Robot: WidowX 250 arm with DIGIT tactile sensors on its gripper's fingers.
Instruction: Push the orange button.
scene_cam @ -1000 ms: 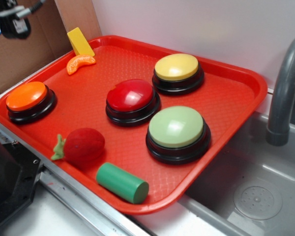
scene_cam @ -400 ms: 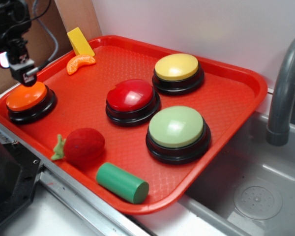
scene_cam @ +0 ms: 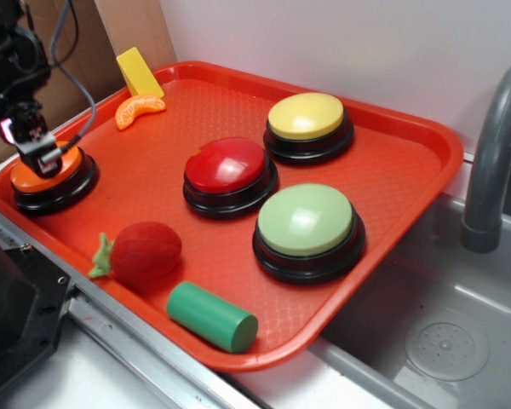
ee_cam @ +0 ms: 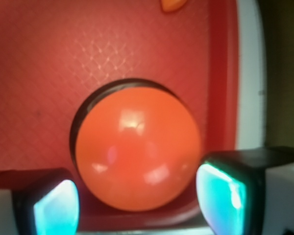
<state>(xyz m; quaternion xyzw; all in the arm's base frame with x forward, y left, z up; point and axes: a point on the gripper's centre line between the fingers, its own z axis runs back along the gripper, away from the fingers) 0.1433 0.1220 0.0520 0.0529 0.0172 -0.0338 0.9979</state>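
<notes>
The black arm (scene_cam: 8,51) comes down from the upper left corner of the exterior view, a grey cable (scene_cam: 77,60) looping beside it. Its tool (scene_cam: 36,153) points straight downward, its tip low. In the wrist view the tool's two fingers (ee_cam: 56,205) stand well apart at the bottom corners, their inner pads glowing cyan, with nothing gripped between them.

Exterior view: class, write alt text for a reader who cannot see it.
A black gripper sits on the orange button at the left edge of a red tray, which also holds red, yellow and green buttons.
</notes>
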